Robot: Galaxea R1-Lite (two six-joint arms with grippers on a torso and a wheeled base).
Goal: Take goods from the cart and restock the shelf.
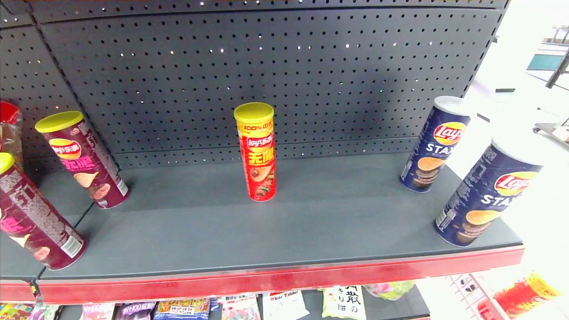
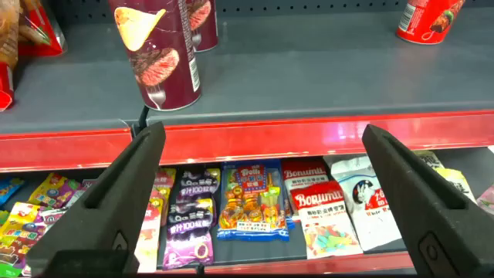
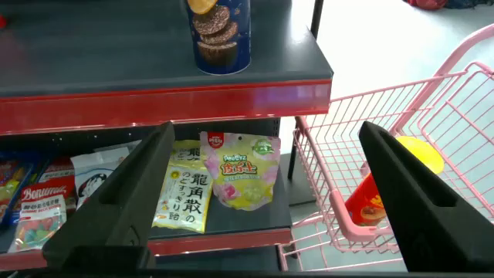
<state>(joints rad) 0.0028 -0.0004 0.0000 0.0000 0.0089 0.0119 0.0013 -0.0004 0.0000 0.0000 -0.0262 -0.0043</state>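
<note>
Shelf (image 1: 284, 222) with purple cans (image 1: 82, 160) at the left, red can (image 1: 258, 153) in the middle, blue cans (image 1: 433, 144) at the right, all standing up. Left gripper (image 2: 262, 135) low by the shelf's red edge, fingers wide apart. Right gripper (image 3: 266, 131) wide apart too, near pink cart (image 3: 363, 99) with tipped can (image 3: 370, 207) inside.

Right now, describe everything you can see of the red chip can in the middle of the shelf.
The red chip can is a tall, slim tube, seemingly cardboard under a glossy printed wrap picturing chips, closed by a yellow lid. It stands upright, alone, centred toward the back, just ahead of the perforated back panel. Only the grey shelf touches it; the maroon cans and blue cans stand well apart.
</note>
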